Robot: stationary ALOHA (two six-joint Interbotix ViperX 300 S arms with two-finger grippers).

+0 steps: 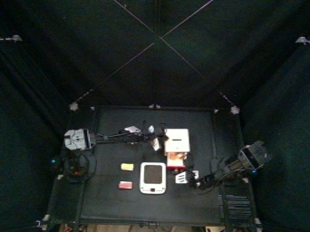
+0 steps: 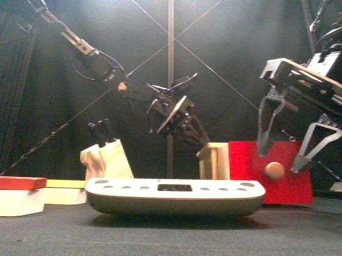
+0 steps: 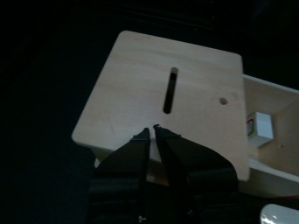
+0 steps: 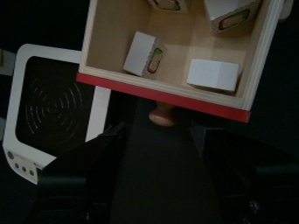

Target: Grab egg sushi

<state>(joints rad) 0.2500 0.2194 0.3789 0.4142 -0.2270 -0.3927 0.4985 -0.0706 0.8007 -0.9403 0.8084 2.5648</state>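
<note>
The egg sushi (image 1: 127,167) is a tiny yellow block on the table, left of the white device; in the front view the egg sushi (image 2: 107,160) sits low with a yellow top, left of the device. No gripper touches it. My left gripper (image 1: 155,138) (image 2: 171,105) hovers further back beside the wooden box; in the left wrist view the left gripper (image 3: 155,133) has its jaw tips together over the box's slotted lid (image 3: 163,87), holding nothing. My right gripper (image 1: 188,178) (image 2: 297,140) (image 4: 162,140) stands open, facing the red drawer's wooden knob (image 4: 163,114).
A white phone-like device (image 1: 152,177) (image 2: 174,195) lies at the table's front. A red-pink block (image 1: 125,185) (image 2: 20,190) sits front left. The wooden box (image 1: 179,139) has a red-fronted drawer (image 2: 261,170) pulled out, with small white blocks inside.
</note>
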